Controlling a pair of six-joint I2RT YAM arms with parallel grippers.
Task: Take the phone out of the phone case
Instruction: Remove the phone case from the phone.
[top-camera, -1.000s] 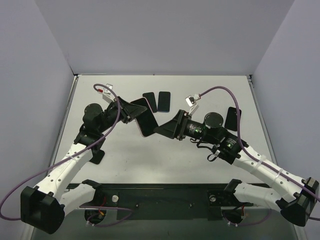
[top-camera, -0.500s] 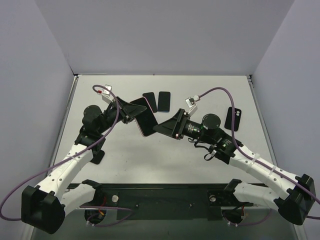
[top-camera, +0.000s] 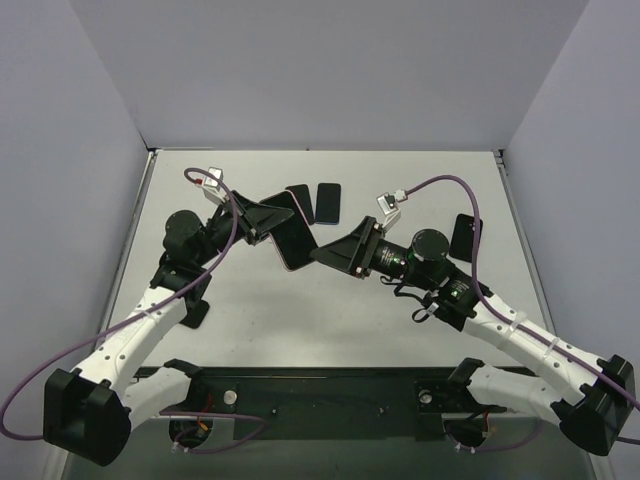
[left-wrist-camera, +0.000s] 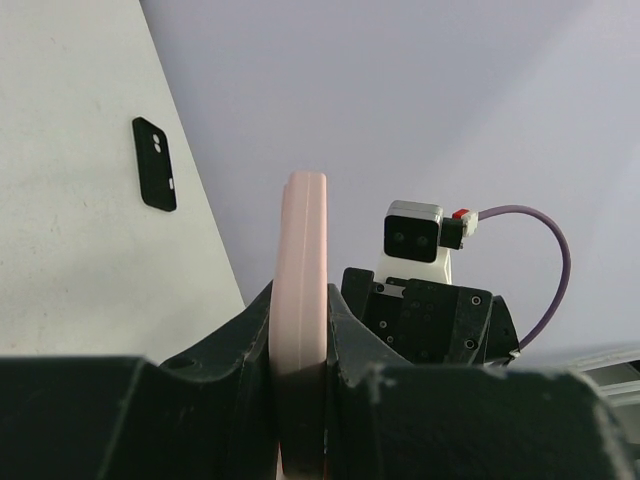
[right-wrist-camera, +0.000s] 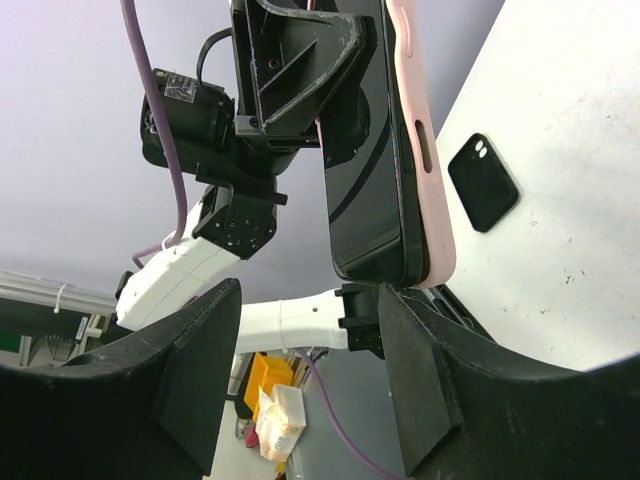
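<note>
A black phone (top-camera: 291, 240) sits in a pink case (right-wrist-camera: 425, 150) and is held up above the table. My left gripper (top-camera: 268, 222) is shut on it; in the left wrist view the case edge (left-wrist-camera: 302, 270) stands clamped between both fingers. My right gripper (top-camera: 330, 255) is open, its fingers just right of the phone's lower end. In the right wrist view the phone screen (right-wrist-camera: 365, 150) hangs above and between my open fingers (right-wrist-camera: 200, 370), its lower corner close to the right finger; touching cannot be told.
Two dark phone cases (top-camera: 313, 201) lie side by side at the back of the table. Another black case (top-camera: 463, 237) lies at the right, also in the left wrist view (left-wrist-camera: 155, 164). Grey walls enclose the table.
My right gripper shifted slightly right by the phone's lower end. The left gripper keeps holding the phone, nearly still.
</note>
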